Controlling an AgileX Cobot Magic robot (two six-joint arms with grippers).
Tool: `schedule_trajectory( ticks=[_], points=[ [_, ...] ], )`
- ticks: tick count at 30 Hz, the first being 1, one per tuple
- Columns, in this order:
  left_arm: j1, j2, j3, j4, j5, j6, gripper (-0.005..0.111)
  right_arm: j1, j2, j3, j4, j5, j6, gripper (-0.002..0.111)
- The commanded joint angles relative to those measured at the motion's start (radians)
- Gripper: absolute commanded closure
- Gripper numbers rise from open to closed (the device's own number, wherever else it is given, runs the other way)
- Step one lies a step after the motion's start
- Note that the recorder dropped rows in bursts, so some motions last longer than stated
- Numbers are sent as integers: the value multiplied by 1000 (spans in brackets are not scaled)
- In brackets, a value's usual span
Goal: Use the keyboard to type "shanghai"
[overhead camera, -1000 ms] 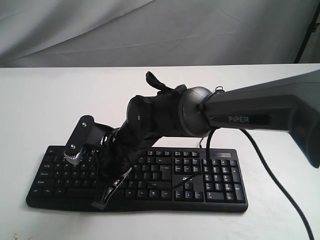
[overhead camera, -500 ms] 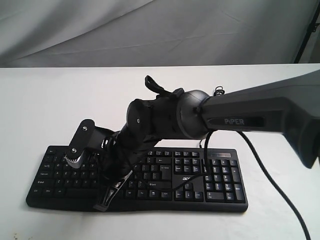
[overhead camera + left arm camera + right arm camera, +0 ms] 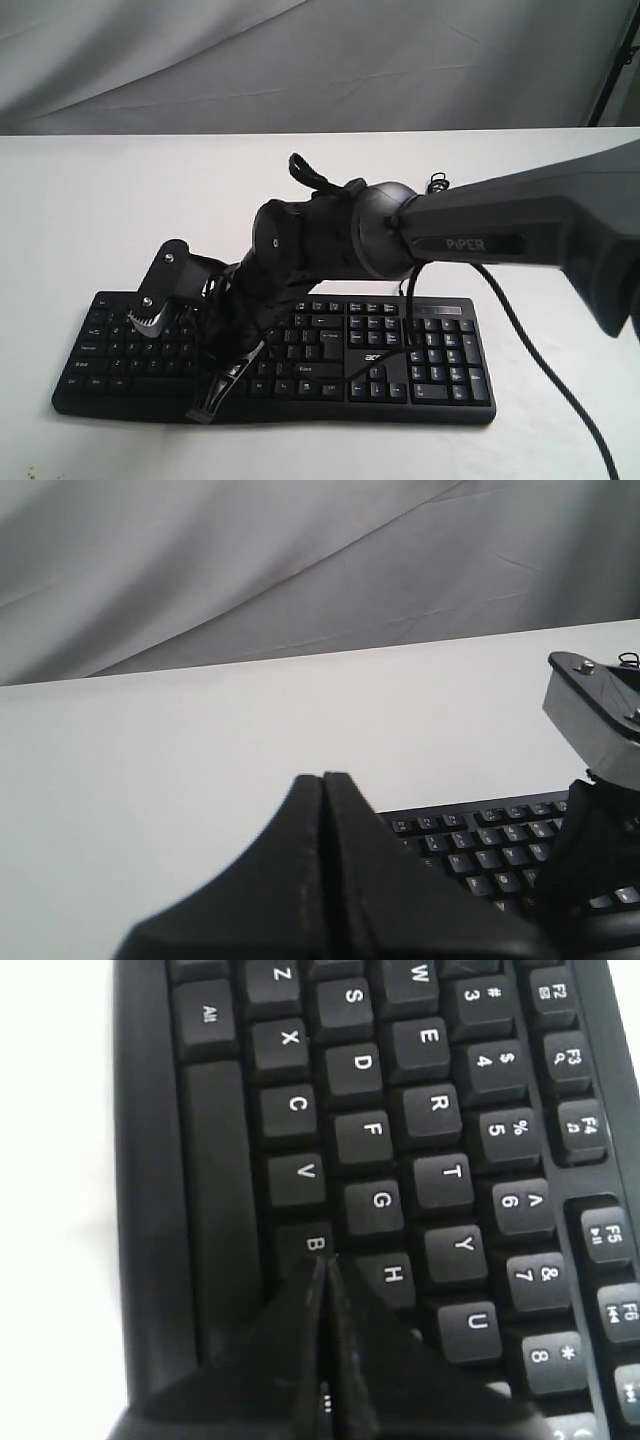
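The black keyboard point(image 3: 420, 370) lies at the front of the white table point(image 3: 90, 200), legends facing the exterior view. My right arm reaches across from the right, over the letter keys. Its gripper point(image 3: 203, 405) is shut and empty, fingers pointing down and to the left. In the right wrist view the right gripper point(image 3: 322, 1260) has its tip at the seam between the B and H keys of the keyboard point(image 3: 400, 1060); contact cannot be told. My left gripper point(image 3: 322, 777) is shut and empty, beside the keyboard's point(image 3: 470, 840) left end. It is hidden from the exterior view.
A black cable point(image 3: 560, 380) trails from the right arm over the table's right side. The right arm's camera mount point(image 3: 165, 280) hangs over the keyboard's left keys. A grey curtain point(image 3: 300, 60) closes the back, and a dark stand leg point(image 3: 612, 70) shows at the top right.
The right arm's wrist has sunk slightly toward the keys and shifted a little; its fingertips stay over the same part of the keyboard. Very little motion in the last half second.
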Motion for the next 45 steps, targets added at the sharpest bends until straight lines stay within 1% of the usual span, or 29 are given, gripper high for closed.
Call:
schedule_trajectory(
  ticks=[1,10,19,32,45],
  points=[
    [-4,-3,4,1,-5,-3,107,-7,-30,1,-2,-7,-5,108],
    [-4,-3,4,1,-5,-3,107,-7,-16,-89,-2,29,-5,108],
    [-4,-3,4,1,-5,-3,107,-7,97,-244,-4,127,11,108],
    [-4,-3,4,1,-5,-3,107,-7,97,-244,-85,143,97,108],
    [-4,-3,4,1,-5,-3,107,-7,97,-244,-97,139,113,108]
  ],
)
